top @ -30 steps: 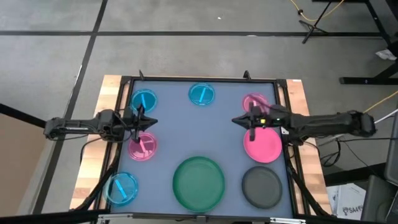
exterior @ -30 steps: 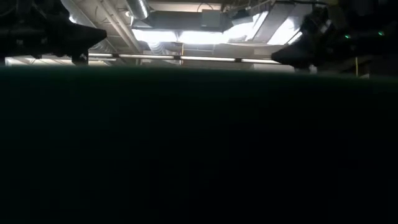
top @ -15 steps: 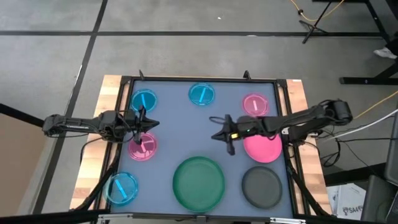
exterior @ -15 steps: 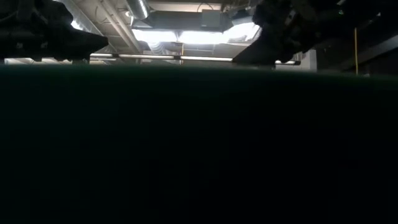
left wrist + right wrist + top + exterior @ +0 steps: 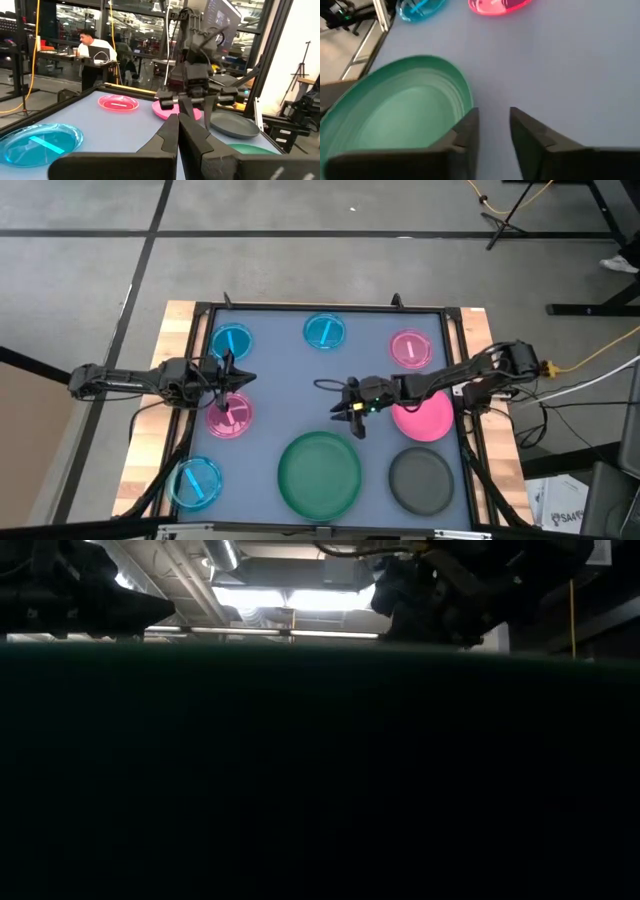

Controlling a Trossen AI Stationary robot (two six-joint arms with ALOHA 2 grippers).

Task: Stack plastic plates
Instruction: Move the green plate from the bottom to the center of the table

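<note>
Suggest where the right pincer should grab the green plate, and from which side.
Grip the green plate by its raised rim on the far edge, nearest the right pincer. It lies flat, so only the thin rim fits between the fingers. Probably come down from above, one finger inside, one outside.

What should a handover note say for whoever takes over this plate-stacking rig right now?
Right gripper: slightly open, empty, above the green plate's far rim.
Left gripper: shut, empty, waiting between a blue plate and a pink plate.
Other plates: three blue, two pink, one hot-pink, one grey.
Done: nothing stacked; all eight lie apart.
Left: all stacking.
</note>
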